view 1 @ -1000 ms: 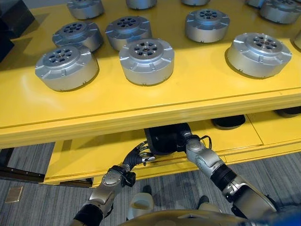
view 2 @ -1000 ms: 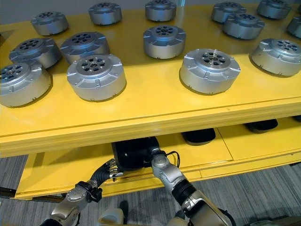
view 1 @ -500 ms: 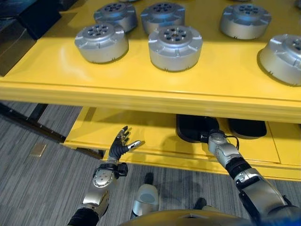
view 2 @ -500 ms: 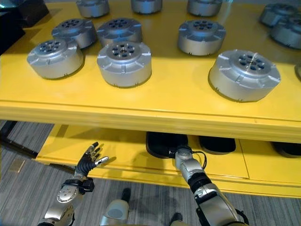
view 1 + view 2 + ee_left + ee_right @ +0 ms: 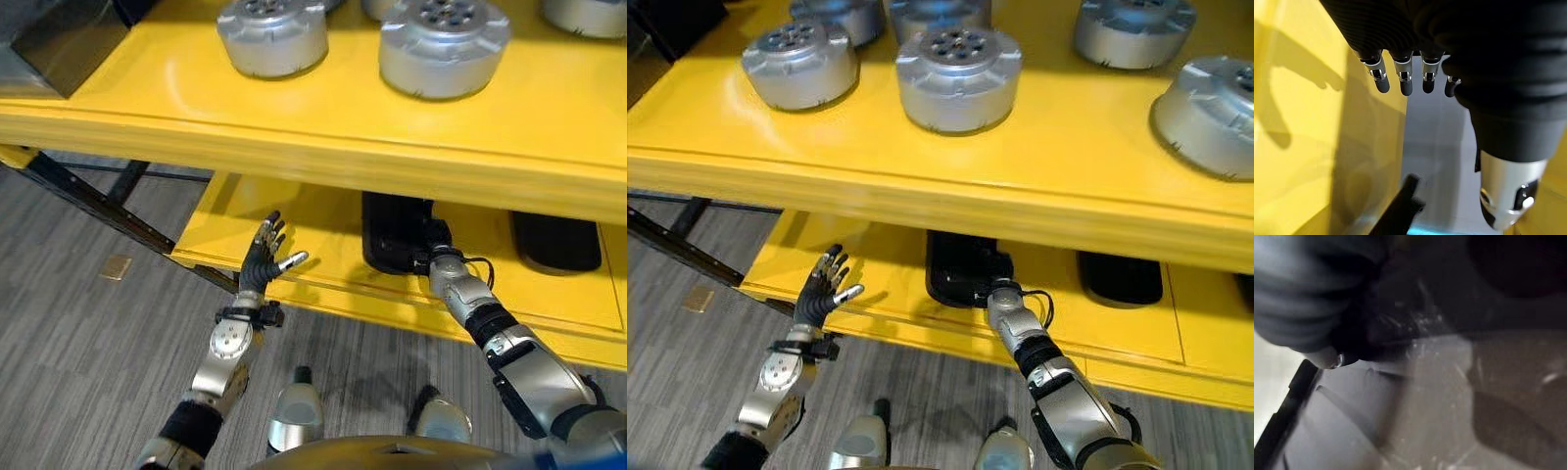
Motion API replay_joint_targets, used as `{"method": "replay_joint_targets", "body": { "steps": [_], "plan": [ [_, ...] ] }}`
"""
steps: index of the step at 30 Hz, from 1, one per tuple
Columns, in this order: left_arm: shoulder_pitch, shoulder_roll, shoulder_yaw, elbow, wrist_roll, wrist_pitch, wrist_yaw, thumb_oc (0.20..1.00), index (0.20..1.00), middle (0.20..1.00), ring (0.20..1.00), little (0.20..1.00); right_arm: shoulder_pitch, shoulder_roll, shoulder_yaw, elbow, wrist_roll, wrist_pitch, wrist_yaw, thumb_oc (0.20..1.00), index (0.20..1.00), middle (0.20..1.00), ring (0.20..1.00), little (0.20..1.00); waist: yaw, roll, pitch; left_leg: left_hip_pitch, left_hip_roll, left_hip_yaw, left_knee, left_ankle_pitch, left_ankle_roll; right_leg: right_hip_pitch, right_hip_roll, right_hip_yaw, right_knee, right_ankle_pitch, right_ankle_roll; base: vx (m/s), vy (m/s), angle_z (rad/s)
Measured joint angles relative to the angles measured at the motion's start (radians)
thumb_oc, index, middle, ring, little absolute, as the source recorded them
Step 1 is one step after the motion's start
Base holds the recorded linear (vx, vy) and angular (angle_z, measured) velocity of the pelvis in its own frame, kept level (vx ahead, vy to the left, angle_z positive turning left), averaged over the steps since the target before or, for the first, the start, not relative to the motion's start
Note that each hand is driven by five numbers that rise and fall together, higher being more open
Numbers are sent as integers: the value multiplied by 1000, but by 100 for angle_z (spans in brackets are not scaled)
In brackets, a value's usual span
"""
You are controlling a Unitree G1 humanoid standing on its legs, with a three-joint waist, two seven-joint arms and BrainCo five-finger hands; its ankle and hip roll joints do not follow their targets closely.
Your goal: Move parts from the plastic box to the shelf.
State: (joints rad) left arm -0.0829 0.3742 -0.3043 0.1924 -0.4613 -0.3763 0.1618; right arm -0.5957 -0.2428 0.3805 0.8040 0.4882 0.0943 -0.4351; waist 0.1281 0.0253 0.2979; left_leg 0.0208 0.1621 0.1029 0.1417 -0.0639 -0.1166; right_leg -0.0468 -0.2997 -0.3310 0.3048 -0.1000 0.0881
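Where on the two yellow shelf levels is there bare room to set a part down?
On the top shelf, a bare strip runs along the front edge, ahead of the silver parts; behind it they crowd. The lower shelf is bare between the open left hand and the black box, where the right hand reaches.

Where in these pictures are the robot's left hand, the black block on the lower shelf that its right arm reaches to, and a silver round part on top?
left hand (image 5: 263, 266), left eye view, palm.
black block (image 5: 390, 235), left eye view, top face.
silver round part (image 5: 958, 64), right eye view, top face.
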Motion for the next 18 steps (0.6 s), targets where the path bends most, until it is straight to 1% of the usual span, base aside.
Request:
{"method": "replay_joint_targets", "body": {
  "steps": [1,3,5,9,13,18],
  "plan": [
    [-8,6,1,-2,0,0,1,1000,1000,1000,1000,1000,4,4,-5,1,1,0,1,200,200,200,200,200,3,-1,-1,4,-3,-3,0,0,1,11,0,1,-11,5,1,64,127,12],
    [13,30,0,-3,-1,-1,7,1000,1000,1000,1000,1000,4,23,-18,23,1,1,9,200,200,200,200,200,11,3,-3,20,-5,-3,-1,-2,4,38,2,2,-35,15,17,44,116,3],
    [41,37,-1,-3,-4,0,14,1000,1000,1000,1000,1000,5,33,-18,51,2,5,8,200,200,200,200,200,18,10,-4,29,-3,-3,-9,-5,11,58,8,3,-51,16,19,5,108,0],
    [79,37,-13,-5,-30,9,11,1000,1000,1000,1000,1000,6,33,-24,55,31,8,-13,200,200,200,200,200,22,11,-5,28,6,-3,-17,4,10,56,19,4,-58,22,20,-10,87,0],
    [94,36,-19,-6,-30,13,11,1000,1000,1000,1000,1000,6,32,-57,56,36,8,-21,200,200,200,200,200,10,12,-6,32,7,-1,-17,12,2,55,21,4,-67,36,27,4,80,-2],
    [111,37,-22,-23,-31,17,1,1000,1000,1000,1000,1000,6,26,-59,57,36,7,-34,200,200,200,200,200,-4,13,-8,33,6,25,-18,11,3,58,30,22,-119,76,22,-9,120,-15]
  ]
}}
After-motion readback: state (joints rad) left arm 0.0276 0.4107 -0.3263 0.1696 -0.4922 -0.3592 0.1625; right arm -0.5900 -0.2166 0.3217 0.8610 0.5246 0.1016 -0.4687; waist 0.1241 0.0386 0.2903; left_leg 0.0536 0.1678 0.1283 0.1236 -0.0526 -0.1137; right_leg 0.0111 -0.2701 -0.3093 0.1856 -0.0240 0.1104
